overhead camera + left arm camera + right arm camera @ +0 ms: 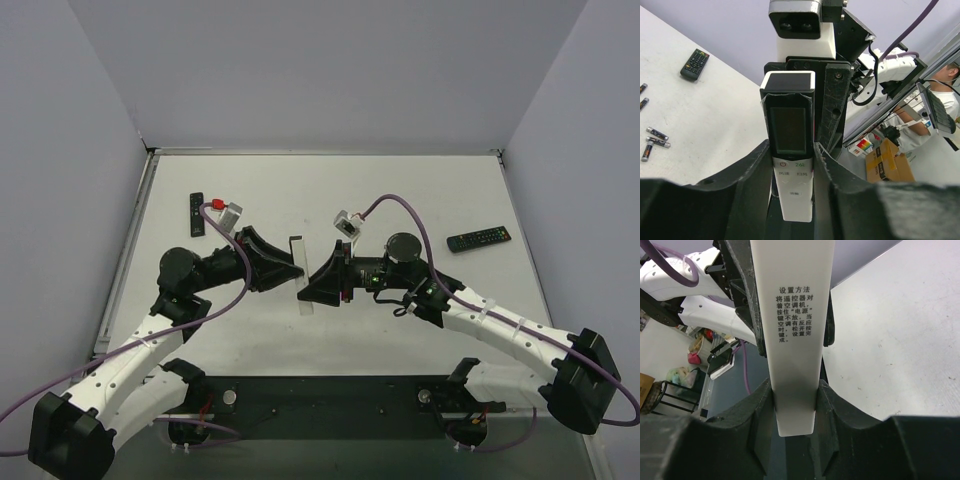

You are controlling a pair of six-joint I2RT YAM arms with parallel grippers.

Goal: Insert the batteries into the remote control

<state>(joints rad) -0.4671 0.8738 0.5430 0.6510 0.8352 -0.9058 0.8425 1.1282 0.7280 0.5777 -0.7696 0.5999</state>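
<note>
A slim white remote control (298, 272) is held off the table between both arms, at mid-table. In the left wrist view its front faces me, with a dark screen and white keypad (792, 150). My left gripper (792, 167) is shut on its lower end, both jaws pressed against its sides. The right wrist view shows its plain back with printed text (792, 315), and my right gripper (795, 390) is shut on that end. Several batteries (656, 135) lie loose on the table to the right, apart from both grippers.
A black remote (196, 214) lies at the back left of the table and another black remote (479, 238) at the right. The one at the right also shows in the left wrist view, black remote (694, 64). Grey walls close in the white table (420, 190).
</note>
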